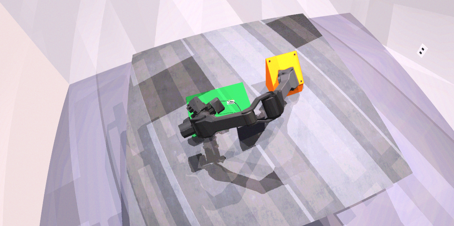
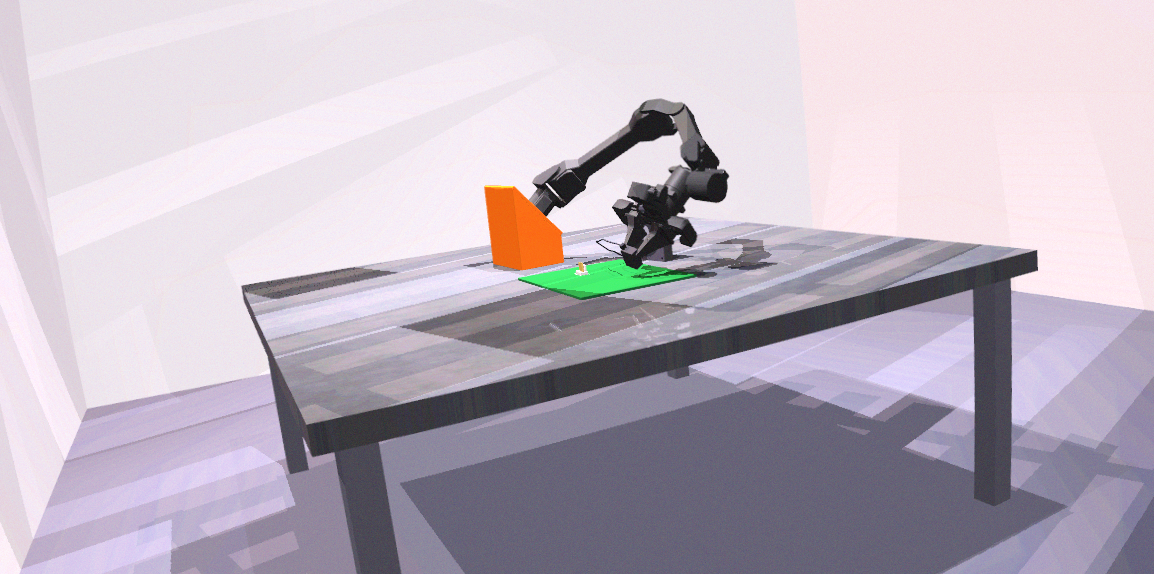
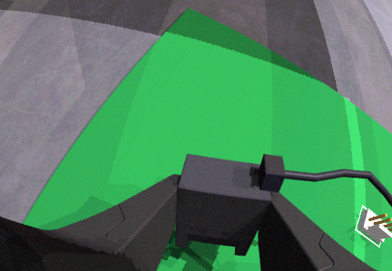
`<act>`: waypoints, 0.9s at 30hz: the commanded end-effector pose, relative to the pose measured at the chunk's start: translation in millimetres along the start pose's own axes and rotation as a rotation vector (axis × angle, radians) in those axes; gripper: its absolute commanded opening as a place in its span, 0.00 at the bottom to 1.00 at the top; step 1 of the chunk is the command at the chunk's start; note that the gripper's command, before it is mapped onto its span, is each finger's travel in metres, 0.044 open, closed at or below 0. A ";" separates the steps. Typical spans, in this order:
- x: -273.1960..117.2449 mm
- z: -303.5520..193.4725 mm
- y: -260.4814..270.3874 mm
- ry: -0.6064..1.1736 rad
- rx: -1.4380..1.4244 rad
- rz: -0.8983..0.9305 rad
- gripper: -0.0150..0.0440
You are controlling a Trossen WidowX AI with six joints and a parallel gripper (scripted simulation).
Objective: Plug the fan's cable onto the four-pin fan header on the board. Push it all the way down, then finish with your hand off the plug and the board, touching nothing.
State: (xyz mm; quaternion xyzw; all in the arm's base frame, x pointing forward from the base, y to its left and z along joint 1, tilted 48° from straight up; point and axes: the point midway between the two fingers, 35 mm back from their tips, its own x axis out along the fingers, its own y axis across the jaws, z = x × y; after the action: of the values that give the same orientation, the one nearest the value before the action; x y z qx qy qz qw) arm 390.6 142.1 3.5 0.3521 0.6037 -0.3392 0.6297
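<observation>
My gripper (image 3: 222,191) (image 2: 635,261) is shut on the dark fan plug (image 3: 222,206), which has two short feet pointing down. The black cable (image 3: 318,176) leaves the plug's right side. In the wrist view the white four-pin header (image 3: 373,228) with brass pins stands to the right of the plug, apart from it, on the green board (image 3: 218,109) (image 1: 236,89) (image 2: 565,284). The header also shows in the top view (image 1: 231,102) and the exterior view (image 2: 581,270). In the exterior view the fingertips are low over the board's right part. The arm hides the fingertips in the top view.
The arm's base stands at a yellow-and-orange wedge (image 1: 284,60) (image 2: 516,234) near the board. A dark block (image 1: 250,132) stands beside the board, partly under the arm in the top view. The arm spans part of the board there.
</observation>
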 end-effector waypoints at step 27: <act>-19.3 -6.9 6.0 -0.391 0.089 0.108 0.25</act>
State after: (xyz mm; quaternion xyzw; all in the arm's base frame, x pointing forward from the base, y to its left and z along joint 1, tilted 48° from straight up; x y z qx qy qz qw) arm 392.2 150.8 20.8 0.3384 0.4534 -0.3885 0.7273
